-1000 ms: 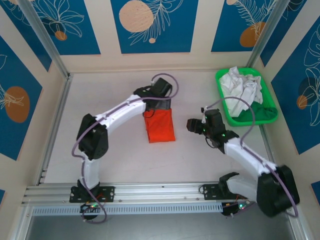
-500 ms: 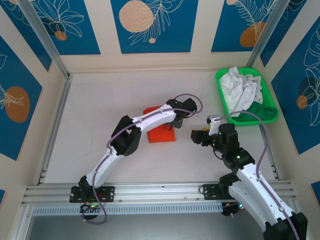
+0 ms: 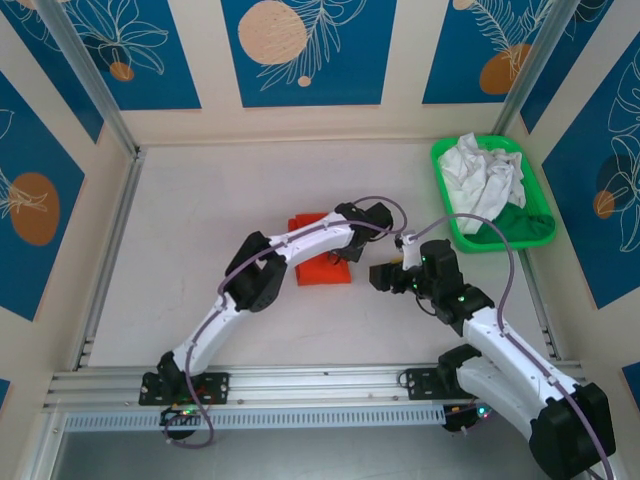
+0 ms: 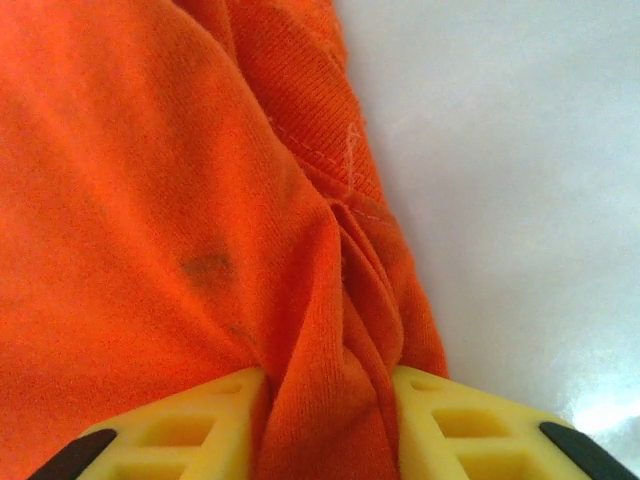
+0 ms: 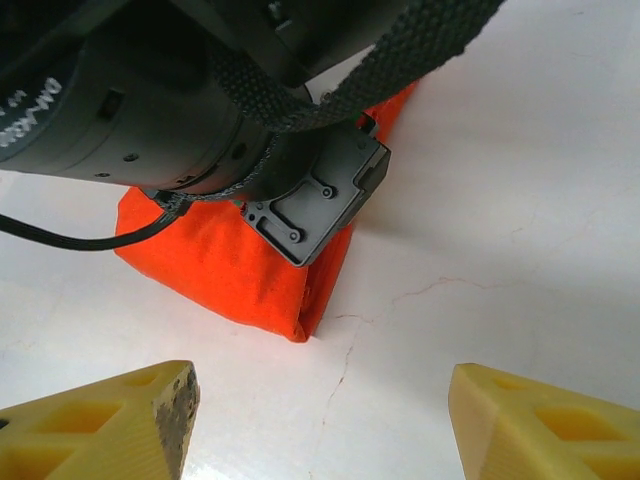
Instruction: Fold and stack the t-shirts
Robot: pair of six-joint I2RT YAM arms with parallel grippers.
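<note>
Left end effector (image 4: pixel 325 430) newly pinching orange t-shirt (image 4: pixel 150 200), right (image 5: pixel 320 420) apart, white t-shirt (image 3: pixel 485 175) in tray (image 3: pixel 530 224)

The only lettering is showing in the right wrist view, where small white print beginning "DM" is running along the left end of the left arm's black motor housing (image 5: pixel 110 110), the rest being too blurred to read.
</note>
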